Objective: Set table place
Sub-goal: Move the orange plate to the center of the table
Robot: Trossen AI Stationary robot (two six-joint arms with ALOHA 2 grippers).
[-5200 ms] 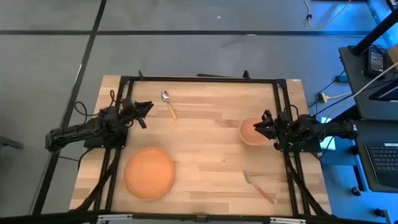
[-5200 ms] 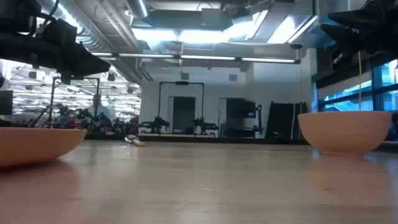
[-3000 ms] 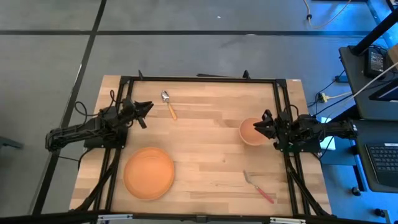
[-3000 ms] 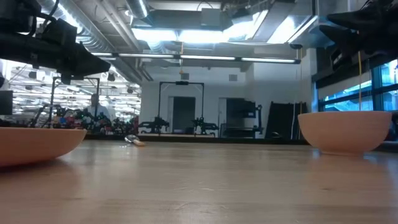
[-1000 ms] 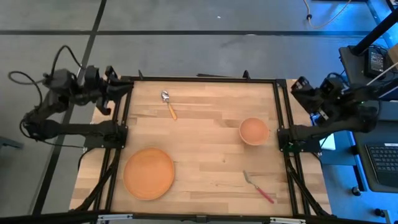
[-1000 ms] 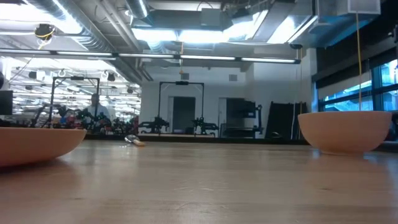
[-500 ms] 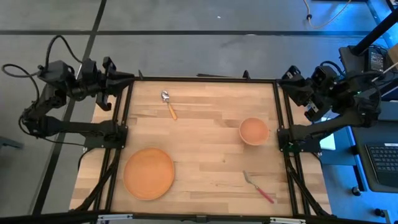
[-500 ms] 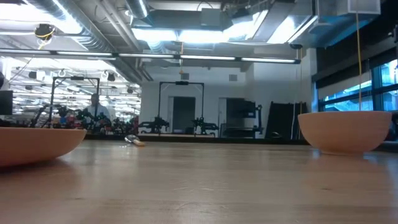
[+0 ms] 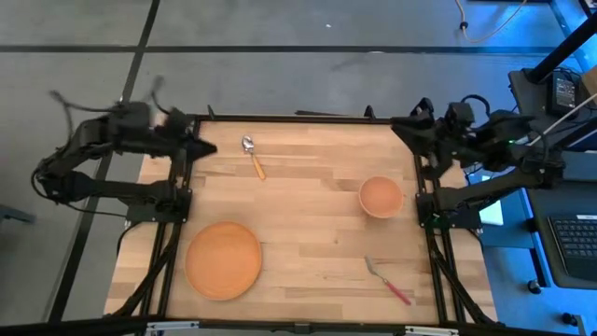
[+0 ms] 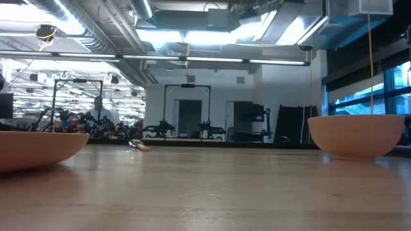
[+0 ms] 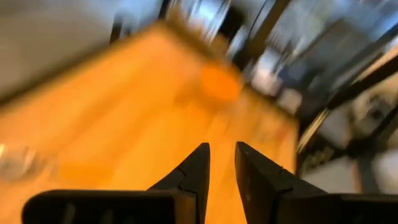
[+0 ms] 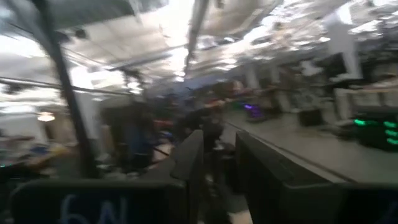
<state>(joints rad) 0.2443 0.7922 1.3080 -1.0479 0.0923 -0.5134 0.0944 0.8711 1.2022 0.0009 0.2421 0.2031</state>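
The orange plate [image 9: 224, 259] lies on the wooden table [image 9: 308, 233] at the near left; its rim also shows in the low view [image 10: 38, 147]. The pale-orange bowl [image 9: 381, 197] stands at the right and also shows in the low view [image 10: 356, 135]. The wooden-handled spoon [image 9: 252, 155] lies at the far left, and the red-handled fork [image 9: 388, 281] at the near right. My left gripper [image 9: 203, 147] hangs over the far left corner, close to the spoon, empty, its fingers [image 11: 199, 165] nearly together. My right gripper [image 9: 401, 127] hangs over the far right corner, empty, with the same narrow gap [image 12: 219, 155].
The black metal frame [image 9: 298, 119] edges the table, and its posts stand by both arm bases. The table's middle, between the plate and the bowl, is bare wood. The room with racks and lamps shows beyond the far edge.
Both arms have swung inward from outside the frame. My left gripper has gone toward the table's right and a little nearer, ending over the far left corner beside the spoon. My right gripper has gone toward the table's left, over the far right corner. The tableware has stayed put.
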